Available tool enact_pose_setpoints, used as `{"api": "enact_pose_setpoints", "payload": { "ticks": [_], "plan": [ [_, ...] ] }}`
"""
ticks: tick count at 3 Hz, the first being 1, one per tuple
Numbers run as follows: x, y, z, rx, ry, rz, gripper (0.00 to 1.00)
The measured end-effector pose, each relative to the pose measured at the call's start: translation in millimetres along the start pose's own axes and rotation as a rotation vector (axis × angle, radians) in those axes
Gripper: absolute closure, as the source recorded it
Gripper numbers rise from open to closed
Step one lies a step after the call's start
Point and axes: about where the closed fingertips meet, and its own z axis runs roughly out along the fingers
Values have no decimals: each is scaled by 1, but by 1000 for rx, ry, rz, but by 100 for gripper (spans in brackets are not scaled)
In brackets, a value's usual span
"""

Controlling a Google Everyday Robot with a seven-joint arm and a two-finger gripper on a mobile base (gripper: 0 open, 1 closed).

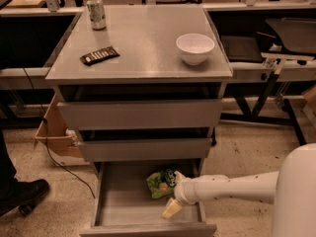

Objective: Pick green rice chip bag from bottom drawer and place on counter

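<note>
The green rice chip bag (159, 183) lies crinkled in the open bottom drawer (118, 201), right of its middle and near the back. My gripper (174, 192) reaches into the drawer from the right on a white arm, right beside the bag's right edge. Its two cream fingers are spread apart: one fingertip (170, 209) points down towards the drawer's front, the other (178, 175) sits by the bag's upper right corner. The gripper holds nothing. The counter (143, 43) is the grey top of the cabinet above.
On the counter stand a white bowl (195, 48), a soda can (96, 13) and a flat dark bar wrapper (99, 56). Two upper drawers are slightly pulled out. A cardboard box (54, 132) and a person's shoe (22, 196) are at the left.
</note>
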Motion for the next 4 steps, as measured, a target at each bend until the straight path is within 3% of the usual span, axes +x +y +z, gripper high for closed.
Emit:
{"api": "enact_pose_setpoints", "payload": {
  "ticks": [2,3,4],
  "plan": [
    [41,-48,56,62,-117,39,0],
    [50,-84,87,110,-146,47,0],
    [53,-114,122,138,-134,55,0]
  ]
}}
